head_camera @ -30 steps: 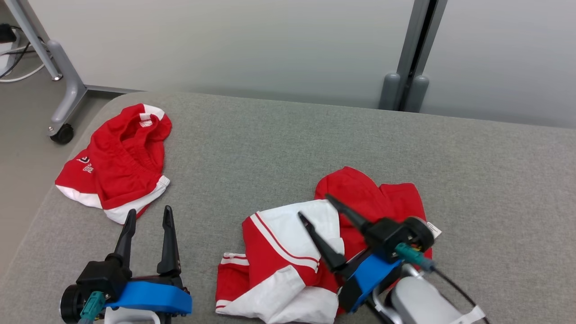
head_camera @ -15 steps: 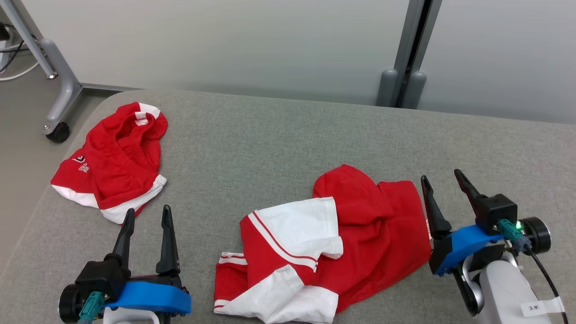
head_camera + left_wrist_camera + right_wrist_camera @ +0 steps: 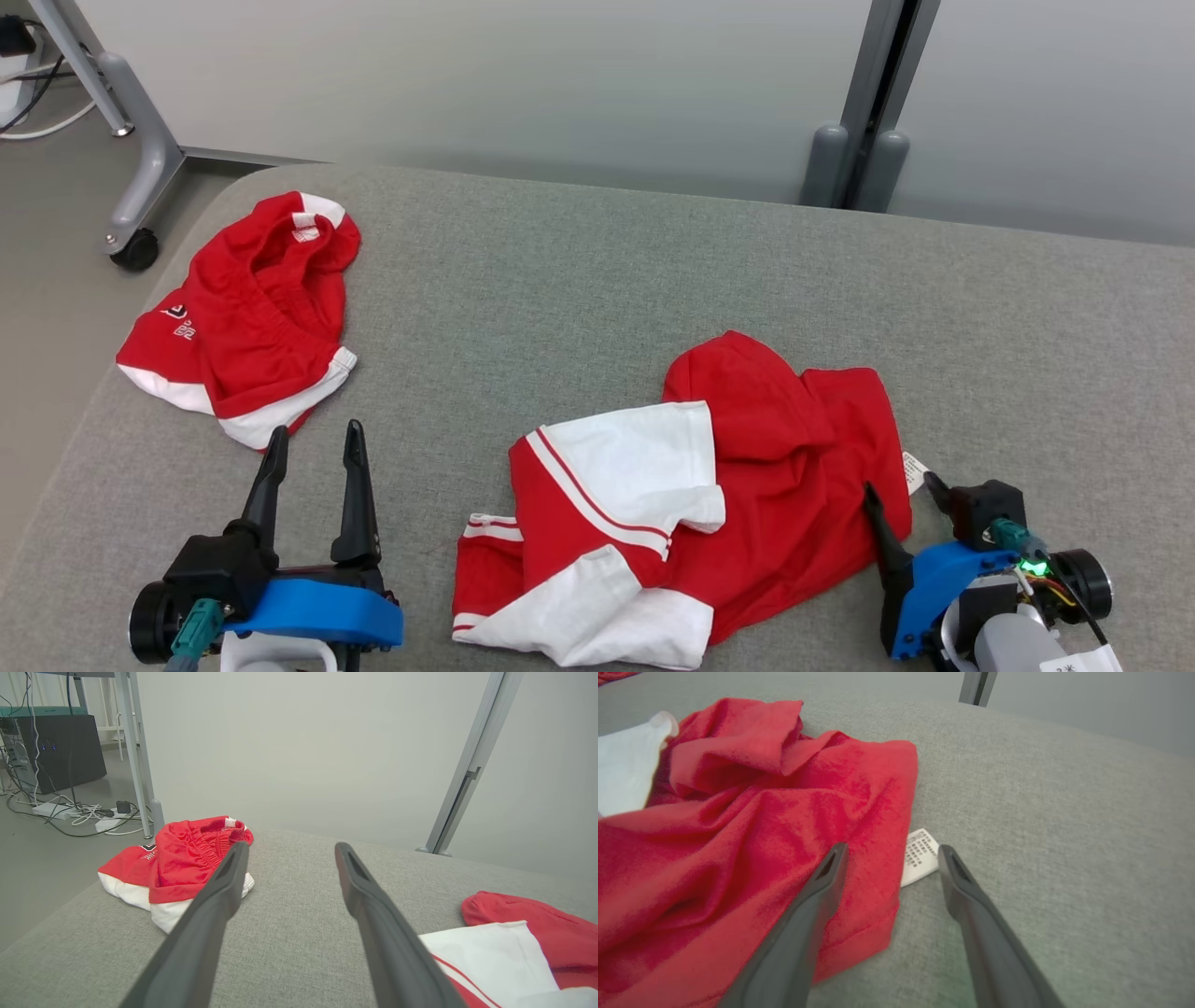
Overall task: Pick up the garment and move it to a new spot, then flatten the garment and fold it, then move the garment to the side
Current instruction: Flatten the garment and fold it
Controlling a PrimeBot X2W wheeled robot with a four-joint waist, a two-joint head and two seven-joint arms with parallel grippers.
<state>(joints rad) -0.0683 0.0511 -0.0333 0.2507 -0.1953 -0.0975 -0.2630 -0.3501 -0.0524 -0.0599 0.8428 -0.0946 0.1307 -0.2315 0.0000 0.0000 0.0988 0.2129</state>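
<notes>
Could easily close on the care label [image 3: 913, 471] alone rather than on cloth, with that tag poking out at the 3 o'clock edge of the garment [image 3: 691, 504], right between the two dark prongs; would then lift by a thin strip and let the shirt swing or slip free. Could also pinch several crumpled layers at once, with the red body folded over itself and a white panel [image 3: 635, 457] flopped across towards 9 o'clock, making the flattening harder. Might drag the heap off the near edge of the grey padded surface [image 3: 597, 280], lying as it does at roughly 5 o'clock there, close to the robot. Little danger of confusion with the red shorts [image 3: 252, 308], well apart at 10 o'clock.

Right gripper [image 3: 898, 485]: jaws wide apart, holding nothing, one over the red hem, the other over bare surface beside the tag; cannot tell whether the tips touch. Left gripper [image 3: 316, 429]: jaws equally wide, empty, at 7 o'clock, clear of both pieces of clothing
</notes>
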